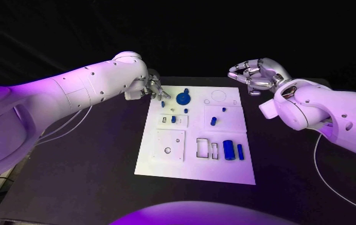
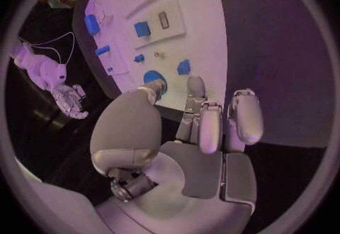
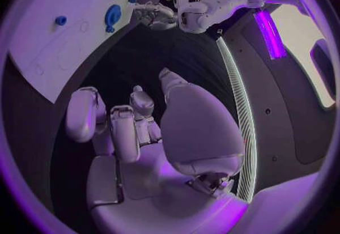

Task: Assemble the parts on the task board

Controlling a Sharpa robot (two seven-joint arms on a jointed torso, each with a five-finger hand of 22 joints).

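Here both hands hover empty, fingers curled.

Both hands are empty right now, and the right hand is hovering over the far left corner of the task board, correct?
Not quite: the left hand is at the far left corner of the task board; the right hand hangs past its far right corner. The head view shows this. Both look empty.

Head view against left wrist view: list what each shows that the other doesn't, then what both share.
Head view alone: the left hand from outside, at the task board's far left corner, and the empty rectangular slots near the board's front. Left wrist view alone: the left hand's palm and curled, empty fingers. Shared: the board, the blue round disc, and the right hand.
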